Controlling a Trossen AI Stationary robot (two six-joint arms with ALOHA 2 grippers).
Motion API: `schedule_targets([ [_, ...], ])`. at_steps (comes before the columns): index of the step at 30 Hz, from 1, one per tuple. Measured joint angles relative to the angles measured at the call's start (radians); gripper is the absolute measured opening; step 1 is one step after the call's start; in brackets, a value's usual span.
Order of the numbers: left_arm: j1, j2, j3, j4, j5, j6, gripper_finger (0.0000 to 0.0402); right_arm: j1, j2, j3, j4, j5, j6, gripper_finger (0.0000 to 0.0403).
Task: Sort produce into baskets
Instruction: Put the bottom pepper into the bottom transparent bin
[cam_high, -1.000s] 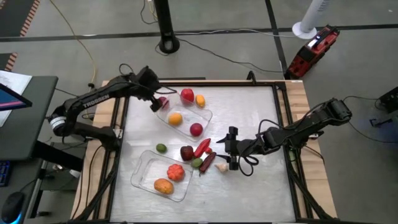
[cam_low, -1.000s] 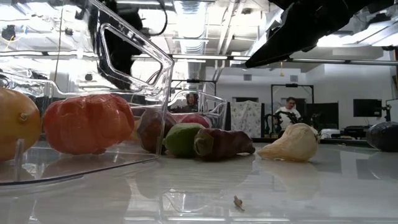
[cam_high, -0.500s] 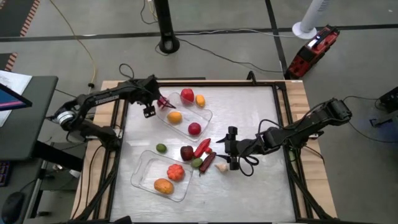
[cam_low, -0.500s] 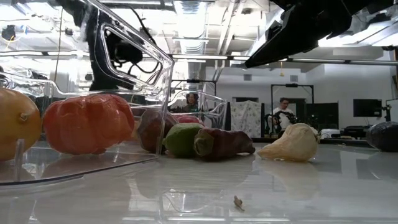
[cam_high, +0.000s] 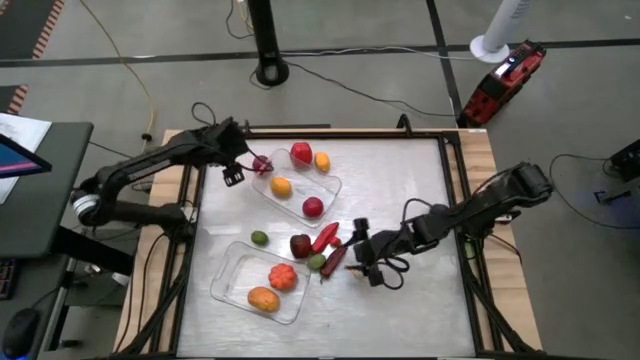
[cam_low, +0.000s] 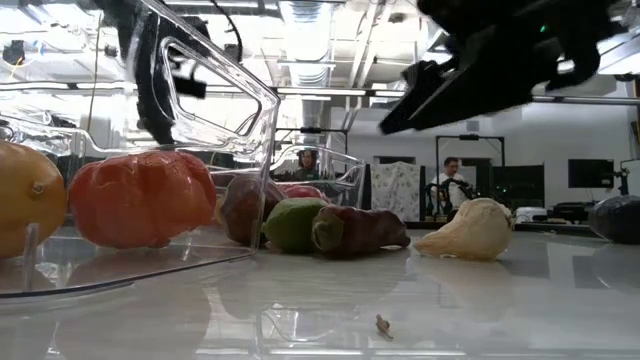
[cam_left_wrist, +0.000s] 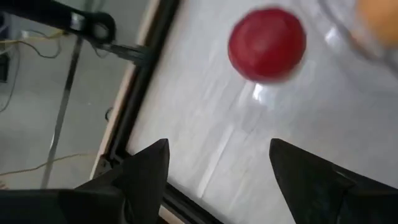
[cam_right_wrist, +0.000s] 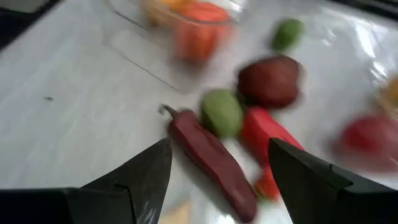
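Right end effector (cam_high: 362, 250) nearer — peppers

We saw the scene evenly and brightly lit from overhead. In the low view, ceiling strip lights (cam_low: 300, 25) blazed white above, and the desk (cam_low: 420, 300) mirrored them as a pale sheen, while the right claw's arm hung as a dark, smeared silhouette against that brightness. The clear basket (cam_low: 215, 60) wall caught hard glints. In the left wrist view, the red fruit (cam_left_wrist: 266, 43) beyond the left claw (cam_left_wrist: 217, 155) was soft with motion blur. The right wrist view was blurred throughout; the produce past the right claw (cam_right_wrist: 217, 155), such as the dark maroon pepper (cam_right_wrist: 211, 163), looked streaked, and the far pieces were washed by glare.
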Motion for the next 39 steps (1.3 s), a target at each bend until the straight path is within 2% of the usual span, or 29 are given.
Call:
schedule_targets([
  [2,-0.027,-0.062,-0.008,-0.004,0.017,-0.049,0.0263,-0.009,0.064,0.013,0.046,-0.033,-0.035,0.0292],
  [7,-0.132,-0.149,-0.029,-0.009,0.006,-0.15,0.0262,-0.028,0.186,0.122,-0.074,-0.038,-0.046,0.0292],
  [14,-0.289,-0.18,-0.033,-0.007,0.058,-0.269,0.0262,-0.039,0.327,0.212,-0.136,-0.03,-0.12,0.0285],
  [18,-0.376,-0.18,-0.033,-0.006,0.059,-0.322,0.0262,-0.051,0.372,0.234,-0.167,0.018,-0.141,0.0269],
  [27,-0.554,-0.18,-0.033,0.007,0.057,-0.443,0.0262,-0.058,0.371,0.241,-0.195,0.035,-0.144,0.017],
  [31,-0.623,-0.18,-0.033,0.037,0.042,-0.455,0.0262,-0.057,0.32,0.252,-0.321,0.051,-0.097,0.017],
  [33,-0.653,-0.186,-0.033,0.06,0.039,-0.459,0.0262,-0.05,0.273,0.273,-0.41,0.063,-0.049,0.0182],
  [36,-0.698,-0.193,-0.033,0.1,0.032,-0.474,0.0262,-0.035,0.198,0.313,-0.445,0.072,-0.017,0.0198],
  [39,-0.748,-0.204,-0.033,0.143,-0.011,-0.459,0.0262,-0.012,0.16,0.348,-0.446,0.071,-0.013,0.0197],
])
